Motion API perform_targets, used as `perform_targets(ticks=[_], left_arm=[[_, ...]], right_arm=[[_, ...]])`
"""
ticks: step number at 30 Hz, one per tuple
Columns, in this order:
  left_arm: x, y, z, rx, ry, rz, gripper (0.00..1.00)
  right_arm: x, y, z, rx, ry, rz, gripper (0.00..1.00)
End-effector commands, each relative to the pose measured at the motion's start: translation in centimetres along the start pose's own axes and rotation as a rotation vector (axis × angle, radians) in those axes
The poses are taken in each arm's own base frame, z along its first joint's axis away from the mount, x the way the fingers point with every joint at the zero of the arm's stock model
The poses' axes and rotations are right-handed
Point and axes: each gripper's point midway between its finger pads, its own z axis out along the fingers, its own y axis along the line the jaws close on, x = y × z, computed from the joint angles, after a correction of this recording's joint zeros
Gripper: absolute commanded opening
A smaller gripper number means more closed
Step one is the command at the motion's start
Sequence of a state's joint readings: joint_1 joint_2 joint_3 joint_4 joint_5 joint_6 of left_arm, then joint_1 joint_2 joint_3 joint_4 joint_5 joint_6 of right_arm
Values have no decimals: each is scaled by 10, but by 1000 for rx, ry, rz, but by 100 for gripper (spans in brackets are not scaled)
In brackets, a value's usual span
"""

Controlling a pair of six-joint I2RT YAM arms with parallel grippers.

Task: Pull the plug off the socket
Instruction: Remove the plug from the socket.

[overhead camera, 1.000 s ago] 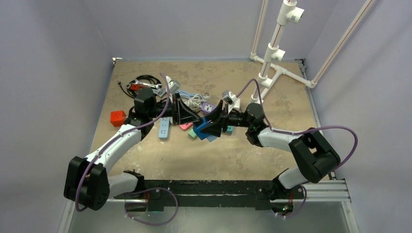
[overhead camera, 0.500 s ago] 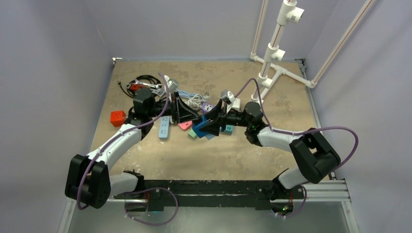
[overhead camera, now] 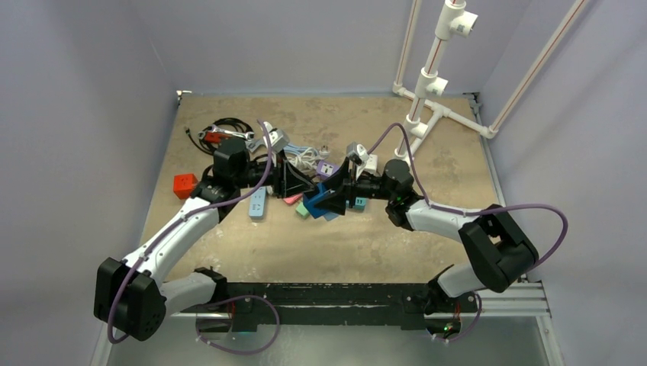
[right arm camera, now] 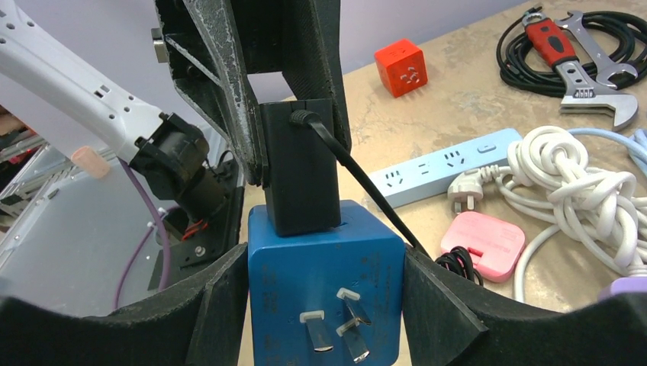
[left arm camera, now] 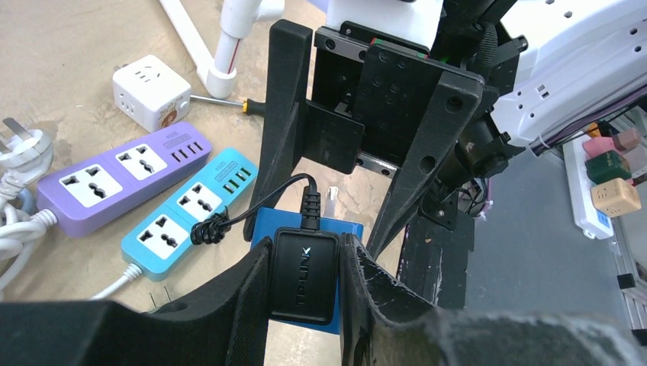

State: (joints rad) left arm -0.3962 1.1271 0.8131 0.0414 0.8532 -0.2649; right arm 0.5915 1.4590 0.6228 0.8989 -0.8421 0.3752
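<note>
A black adapter plug with a thin black cord sits plugged into a blue cube socket that has three metal prongs on its near face. My left gripper is shut on the black plug, which also shows in the right wrist view. My right gripper is shut on the blue socket, one finger on each side. In the top view the two grippers meet at mid-table, left and right, with the blue socket between them.
Purple and light-blue power strips, a white cube adapter and a screwdriver lie beyond the socket. A pink plug, white coiled cable, pale-blue strip, red cube, wrench and black cable lie around. A white pipe frame stands at the back right.
The left arm has shifted a little, but its gripper has stayed nearly in place. The right gripper has barely moved. Both grips are unchanged.
</note>
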Motion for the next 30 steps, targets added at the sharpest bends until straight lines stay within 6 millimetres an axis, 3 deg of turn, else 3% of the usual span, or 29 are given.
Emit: perform_targets(ticks=[1, 9, 17, 21, 27, 30], left_arm=[[-27, 12, -6, -55, -56, 53, 0], [-32, -34, -15, 161, -30, 77, 0], [-36, -56, -19, 270, -38, 56, 0], [-36, -37, -18, 143, -43, 104, 0], [-36, 26, -27, -236, -66, 141, 0], [-36, 36, -30, -298, -75, 149, 0]], right_arm=[[-3, -15, -7, 64, -14, -30, 0], [7, -53, -10, 237, 6, -74, 0], [11, -62, -10, 264, 7, -88, 0], [10, -59, -10, 254, 8, -83, 0], [4, -44, -7, 188, 16, -47, 0], [3, -37, -6, 156, 16, -33, 0]])
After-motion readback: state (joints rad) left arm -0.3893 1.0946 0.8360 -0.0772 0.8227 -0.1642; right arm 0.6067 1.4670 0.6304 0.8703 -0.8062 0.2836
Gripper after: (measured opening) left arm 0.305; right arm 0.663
